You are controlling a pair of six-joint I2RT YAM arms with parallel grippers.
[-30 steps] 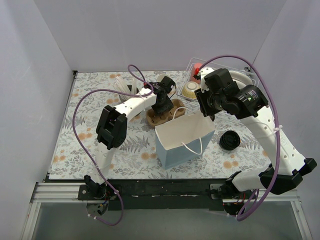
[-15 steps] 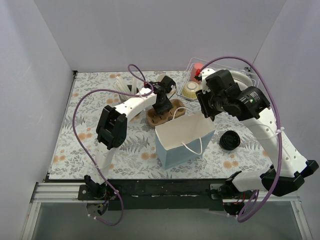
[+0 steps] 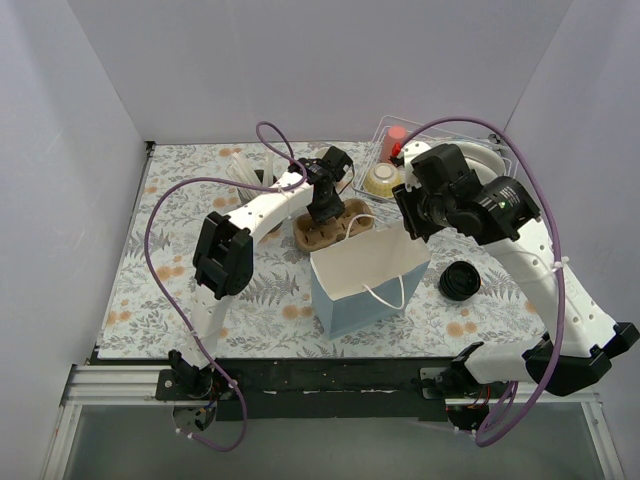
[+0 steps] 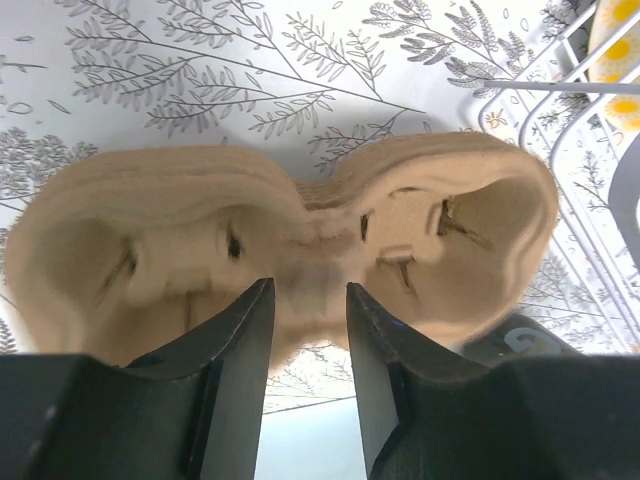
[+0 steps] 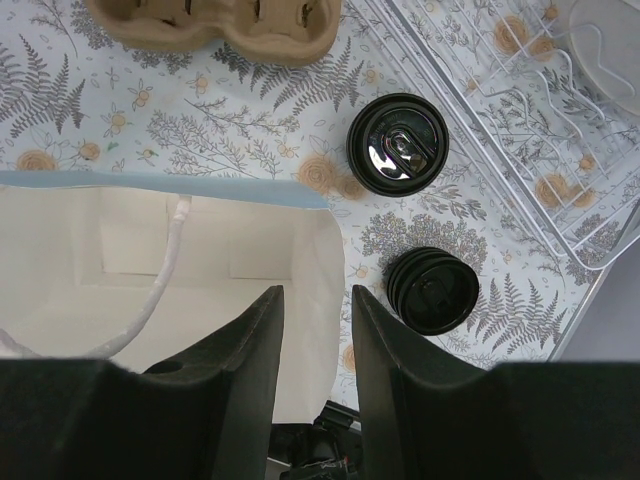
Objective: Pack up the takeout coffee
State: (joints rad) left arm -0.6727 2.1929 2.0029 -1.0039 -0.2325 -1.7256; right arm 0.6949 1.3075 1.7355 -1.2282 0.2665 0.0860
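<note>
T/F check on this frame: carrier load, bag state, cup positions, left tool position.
1. The brown pulp cup carrier holds two cups. False: both of its wells are empty.
2. The light-blue paper bag stands open. True.
3. Two black lidded cups stand on the floral table, outside the bag. True.
4. The left tool hangs over the bag. False: it is at the carrier, its fingers on either side of the middle ridge.
</note>
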